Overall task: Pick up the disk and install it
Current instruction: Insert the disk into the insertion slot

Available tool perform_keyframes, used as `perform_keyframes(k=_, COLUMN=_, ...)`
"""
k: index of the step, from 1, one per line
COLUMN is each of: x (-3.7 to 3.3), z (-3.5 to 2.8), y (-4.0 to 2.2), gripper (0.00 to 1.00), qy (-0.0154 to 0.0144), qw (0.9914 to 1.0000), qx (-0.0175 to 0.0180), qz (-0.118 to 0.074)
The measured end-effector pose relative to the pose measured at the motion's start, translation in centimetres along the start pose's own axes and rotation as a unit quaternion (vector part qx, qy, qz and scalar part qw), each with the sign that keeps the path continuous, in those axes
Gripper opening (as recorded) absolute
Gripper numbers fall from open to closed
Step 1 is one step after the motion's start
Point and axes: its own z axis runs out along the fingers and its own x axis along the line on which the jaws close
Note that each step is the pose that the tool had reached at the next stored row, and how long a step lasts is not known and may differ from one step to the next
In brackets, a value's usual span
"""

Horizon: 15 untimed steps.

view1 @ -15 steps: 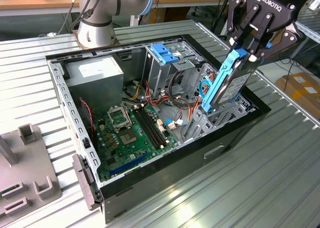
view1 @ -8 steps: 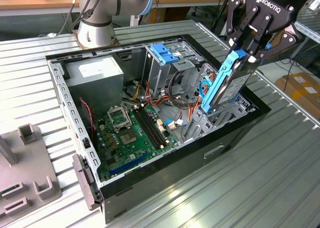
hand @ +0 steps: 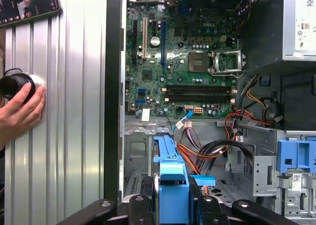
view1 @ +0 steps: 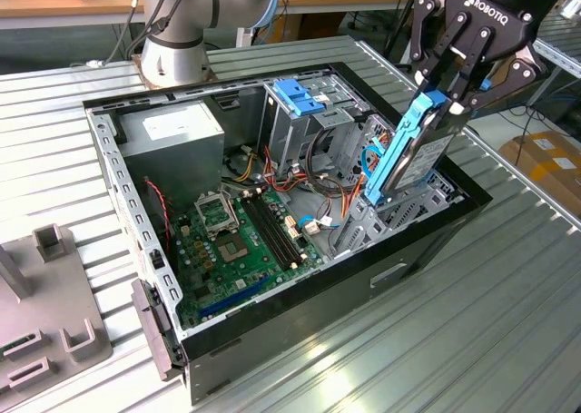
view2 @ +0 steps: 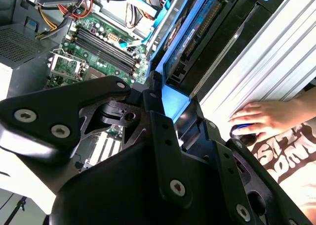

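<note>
The disk (view1: 408, 154), a grey drive with light-blue rails, hangs steeply tilted over the open computer case (view1: 300, 297), toward the exterior view's right. Its lower end dips into the metal bay area just inside the case wall. My gripper (view1: 447, 103) is shut on the disk's upper end. In the first wrist view the disk's blue rail (hand: 170, 178) runs out from between my gripper (hand: 170, 205) toward the case floor. The second wrist view has the disk (view2: 190, 34) reaching ahead of my gripper (view2: 165, 104) along the case wall.
Inside the case are a green motherboard (view1: 238, 236), a grey power-supply box (view1: 172, 133), a drive cage with a blue bracket (view1: 298, 95) and loose cables (view1: 318, 172). A person's hand (hand: 19, 109) rests on a black knob on the ribbed table beside the case. A grey fixture (view1: 45, 318) stands at the exterior view's left.
</note>
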Motion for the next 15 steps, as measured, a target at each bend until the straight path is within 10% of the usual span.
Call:
perform_keyframes(k=7, x=-0.03, z=2.84, y=0.01, gripper=0.37, qy=-0.0008, qw=1.00000, qx=0.0000, qz=0.000)
perform_keyframes(k=15, x=-0.04, z=3.96, y=0.01, gripper=0.37, qy=-0.0008, qw=1.00000, qx=0.0000, qz=0.000)
